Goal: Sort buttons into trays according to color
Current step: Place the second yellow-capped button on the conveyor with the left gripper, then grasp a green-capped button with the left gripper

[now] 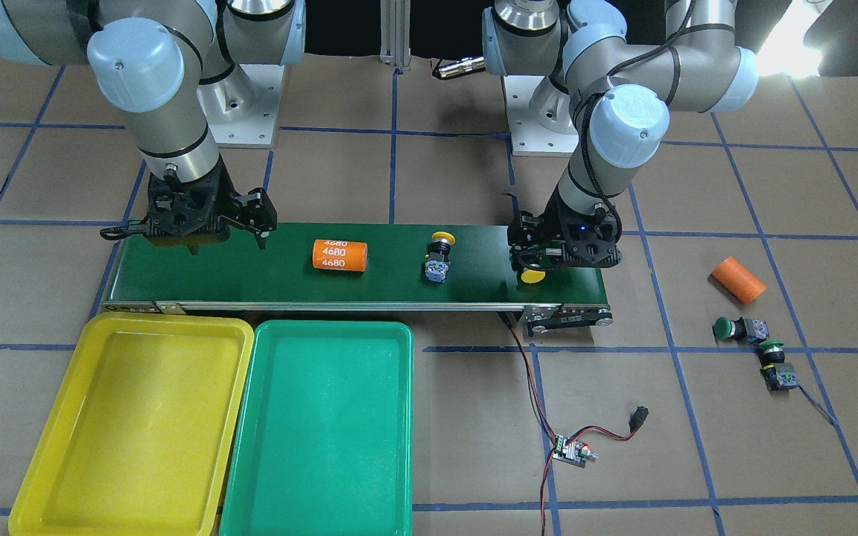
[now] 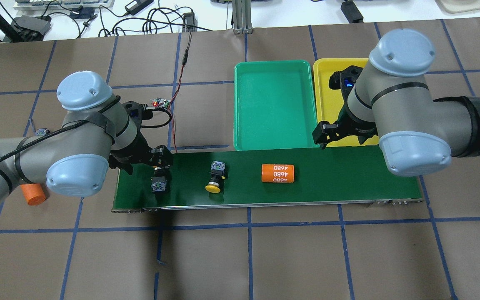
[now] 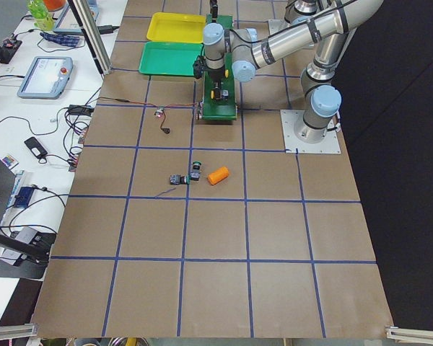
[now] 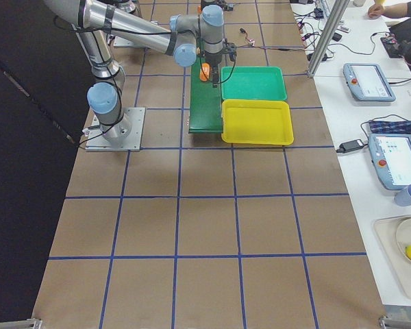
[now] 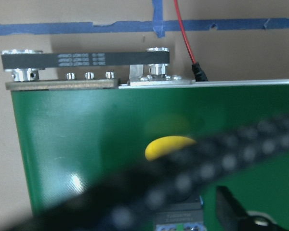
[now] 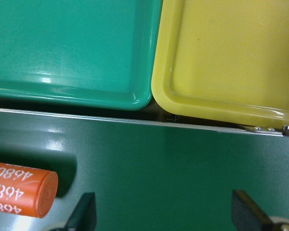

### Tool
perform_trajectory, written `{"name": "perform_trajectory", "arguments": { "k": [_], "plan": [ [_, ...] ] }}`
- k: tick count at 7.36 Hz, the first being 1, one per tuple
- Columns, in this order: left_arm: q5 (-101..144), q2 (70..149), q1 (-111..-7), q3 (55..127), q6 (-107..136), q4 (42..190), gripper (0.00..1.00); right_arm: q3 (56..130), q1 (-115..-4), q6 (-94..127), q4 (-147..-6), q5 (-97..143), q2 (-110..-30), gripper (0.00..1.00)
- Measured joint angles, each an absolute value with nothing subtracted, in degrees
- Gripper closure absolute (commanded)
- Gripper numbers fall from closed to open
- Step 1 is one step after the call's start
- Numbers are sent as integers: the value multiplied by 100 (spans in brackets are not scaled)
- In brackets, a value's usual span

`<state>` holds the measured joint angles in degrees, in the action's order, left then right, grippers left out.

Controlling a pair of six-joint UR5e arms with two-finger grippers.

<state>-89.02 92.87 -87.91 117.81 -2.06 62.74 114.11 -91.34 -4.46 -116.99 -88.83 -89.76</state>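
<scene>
Front-facing view: seeing both arms bent over, wrists pointing down at the green belt [image 1: 399,286]. Got the left pincer [image 1: 548,262] low over the belt's 3 o'clock end, right above the end yellow button [image 1: 530,277], cap poking out at 6 o'clock. Got the right pincer [image 1: 226,244] over the 9 o'clock end, spread wide, holding nothing. Counting four buttons: that one, the mid-belt yellow button [image 1: 439,257] lying on its side, plus a green button [image 1: 739,328] and the other green button [image 1: 777,366] off the belt on the surface [image 1: 623,461], out at 4 o'clock. Two orange cylinders too: belt cylinder [image 1: 339,255], loose cylinder [image 1: 737,280]. Two trays, yellow tray [image 1: 138,424] and green tray [image 1: 321,424], side by side at the belt's 7 o'clock.

Overhead: noting the left arm reaching in from 9 o'clock, the right from 3 o'clock.

Left wrist view: catching one finger [image 5: 231,207] at 3 o'clock of the button's body, belt showing between; other one lost behind a blurry cable [image 5: 183,173]. Looks unclamped.

Right wrist view: both fingers [image 6: 84,214] far apart over bare belt.

Side views: too small to judge.
</scene>
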Motion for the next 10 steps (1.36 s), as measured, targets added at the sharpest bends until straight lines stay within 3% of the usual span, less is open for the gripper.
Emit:
{"name": "perform_trajectory", "arguments": {
  "k": [4, 8, 10],
  "plan": [
    [-8904, 9759, -7619, 10721, -1058, 6797, 0, 11428, -9136, -440, -11630, -8854, -9008, 0],
    [-9019, 11107, -6103, 9528, -3134, 6657, 0, 11433, -9229, -418, -11629, -8852, -9031, 0],
    [-9033, 11746, -5723, 9272, -3905, 6157, 0, 11423, -9374, -387, -11639, -8889, -9024, 0]
  ]
}}
